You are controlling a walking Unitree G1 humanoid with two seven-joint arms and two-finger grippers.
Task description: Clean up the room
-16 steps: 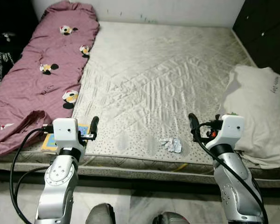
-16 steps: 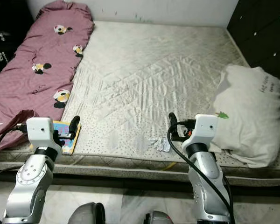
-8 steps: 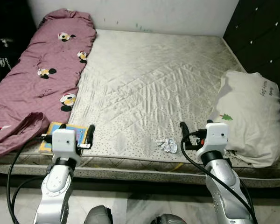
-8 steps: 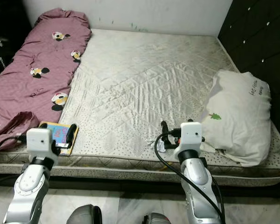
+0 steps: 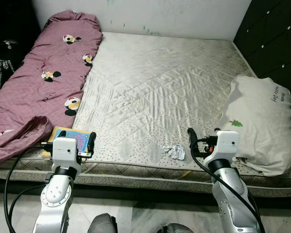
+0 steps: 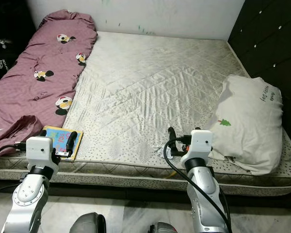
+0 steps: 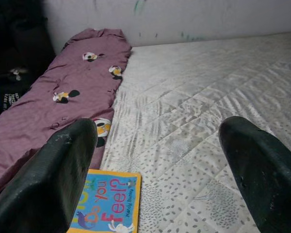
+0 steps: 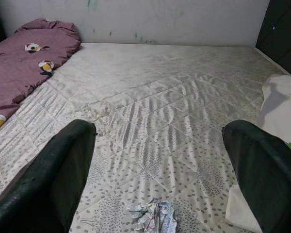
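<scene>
Scene: bare mattress (image 5: 160, 82) on a bed; purple blanket (image 5: 43, 77) far left, white pillow (image 5: 259, 121) right.
Crumpled paper (image 5: 175, 151): near edge, just left of the right end effector (image 8: 160, 160), fingers spread.
Picture book (image 7: 104, 208): near-left edge, before the left end effector (image 7: 160, 165), spread.
Risk: light paper may skid off the mattress if nudged; a flat book resists pinching.

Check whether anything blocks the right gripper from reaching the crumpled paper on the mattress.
Nothing visible does. The right gripper is open above the mattress edge, and the crumpled paper lies on bare quilting just ahead of it. The pillow sits off to its right.
</scene>
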